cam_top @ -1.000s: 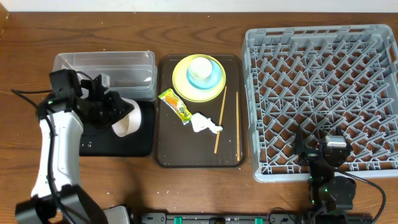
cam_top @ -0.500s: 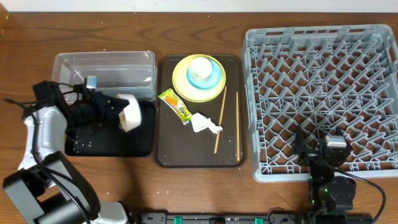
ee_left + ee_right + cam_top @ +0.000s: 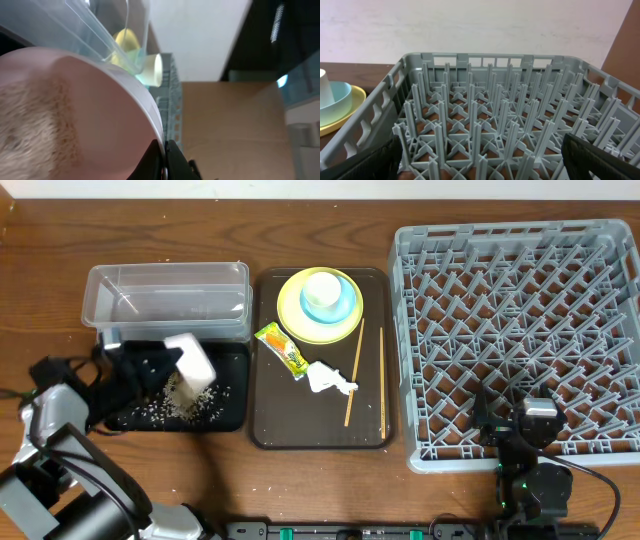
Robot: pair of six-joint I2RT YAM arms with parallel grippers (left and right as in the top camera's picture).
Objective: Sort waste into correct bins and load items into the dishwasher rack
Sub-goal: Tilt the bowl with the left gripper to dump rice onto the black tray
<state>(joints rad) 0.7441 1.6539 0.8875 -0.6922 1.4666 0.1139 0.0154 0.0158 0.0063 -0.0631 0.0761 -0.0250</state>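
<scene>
Two hands sit nearest the robot. The right hand (image 3: 515, 420) hangs at the near edge of the dishwasher rack (image 3: 402, 350) with its fingers wide apart and nothing between them; its wrist view looks across rows of upright grey pegs, and no dishes show in the rack. The left hand (image 3: 163, 366) is clamped on the rim of the bowl (image 3: 190, 362) – pinkish inside, white at the rim in the left wrist view – and holds it tipped on its side over the black tray (image 3: 236, 385).

Whitish crumbs (image 3: 180, 405) lie scattered across the floor of that tray, thickest below and beside the bowl.

To the right of the black tray lies the brown serving tray (image 3: 270, 420), between it and the rack. On its near half rests the crumpled white tissue (image 3: 328, 377). Just beyond the tissue is the yellow-green wrapper (image 3: 282, 348), lying at a slant. The chopsticks (image 3: 355, 375) are apart: one slants up toward the plate, the other lies straight along the tray's right side.

At the far end of the brown tray sits the yellow plate (image 3: 290, 305), with the light blue bowl (image 3: 345, 305) on it and the small white cup (image 3: 322, 286) inside that bowl.

Farthest on the left, behind the black tray and touching it – or nearly so – stands the clear tub (image 3: 95, 290) on the bench (image 3: 50, 240).
</scene>
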